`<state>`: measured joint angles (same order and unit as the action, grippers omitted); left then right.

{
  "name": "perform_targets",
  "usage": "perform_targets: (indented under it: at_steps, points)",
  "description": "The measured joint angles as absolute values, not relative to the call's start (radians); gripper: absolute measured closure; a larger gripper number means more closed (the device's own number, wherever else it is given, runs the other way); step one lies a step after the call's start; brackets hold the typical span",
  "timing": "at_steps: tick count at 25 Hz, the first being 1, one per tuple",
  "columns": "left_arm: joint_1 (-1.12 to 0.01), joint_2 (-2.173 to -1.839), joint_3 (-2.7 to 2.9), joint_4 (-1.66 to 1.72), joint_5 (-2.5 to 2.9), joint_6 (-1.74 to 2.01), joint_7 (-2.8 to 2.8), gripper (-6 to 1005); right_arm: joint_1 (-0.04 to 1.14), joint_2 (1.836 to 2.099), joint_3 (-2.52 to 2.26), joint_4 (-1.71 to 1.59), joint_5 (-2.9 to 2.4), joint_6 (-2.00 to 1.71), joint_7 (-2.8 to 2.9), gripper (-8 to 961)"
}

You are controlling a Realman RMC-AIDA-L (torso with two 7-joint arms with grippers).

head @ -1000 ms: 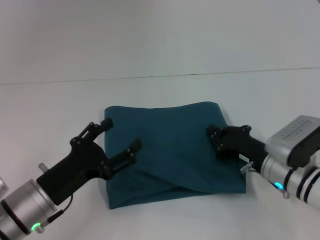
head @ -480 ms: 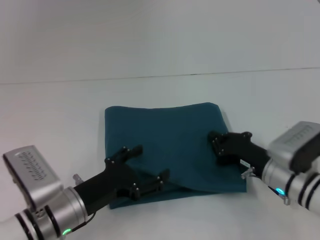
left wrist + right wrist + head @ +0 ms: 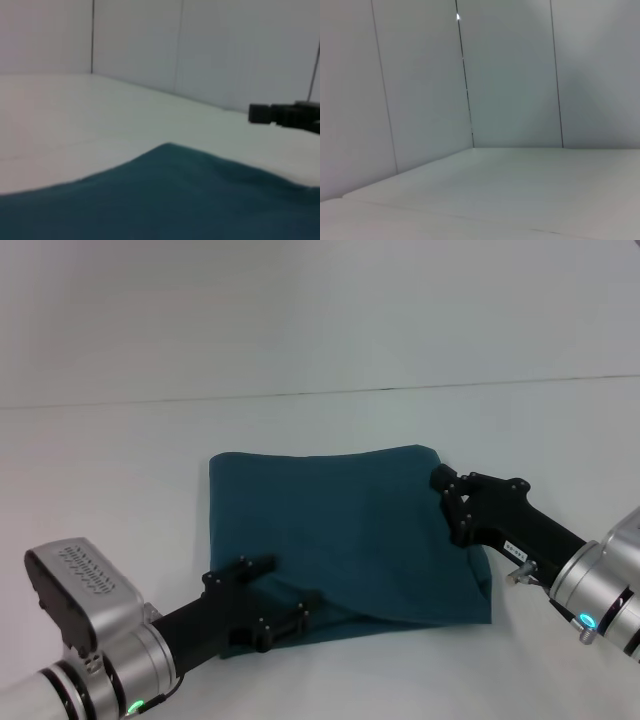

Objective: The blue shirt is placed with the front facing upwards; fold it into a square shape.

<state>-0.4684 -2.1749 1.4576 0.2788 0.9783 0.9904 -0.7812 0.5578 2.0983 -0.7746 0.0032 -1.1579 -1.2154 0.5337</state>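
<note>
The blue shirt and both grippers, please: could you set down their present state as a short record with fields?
shirt: the blue shirt lies on the white table, folded into a roughly square shape, plain side up
loose part: a fold ridge runs along the near edge
left gripper: the left gripper is low over the near left corner of the shirt, fingers apart
right gripper: the right gripper is at the shirt's right edge, near the far corner
grasp: only the right gripper lifts any cloth

Left gripper [image 3: 270, 598] spread low; right gripper [image 3: 455, 502] raised.
</note>
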Motion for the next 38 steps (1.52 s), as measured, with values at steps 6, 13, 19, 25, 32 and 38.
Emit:
perform_targets:
  at_steps: [6, 13, 19, 25, 32, 38]
  points:
    - [-0.456, -2.17, 1.469, 0.303, 0.98, 1.017, -0.833, 185, 0.559, 2.098, -0.774, 0.002, -1.156, -1.235, 0.534, 913]
    - [-0.399, -2.175, 1.398, 0.367, 0.969, 1.17, -0.772, 229, 0.558, 2.098, -0.765, -0.006, -1.156, -1.253, 0.548, 909]
    - [-0.435, -2.176, 1.365, 0.34, 0.925, 1.04, -0.759, 229, 0.562, 2.098, -0.764, -0.006, -1.157, -1.254, 0.548, 906]
    - [-0.446, -2.176, 1.387, 0.312, 0.934, 0.994, -0.696, 222, 0.56, 2.098, -0.764, -0.006, -1.157, -1.251, 0.548, 902]
    - [-0.431, -2.175, 1.423, 0.282, 0.934, 0.976, -0.659, 213, 0.557, 2.098, -0.764, -0.006, -1.157, -1.234, 0.545, 898]
    - [-0.421, -2.175, 1.423, 0.285, 0.939, 0.986, -0.656, 205, 0.562, 2.098, -0.761, -0.006, -1.157, -1.217, 0.539, 895]
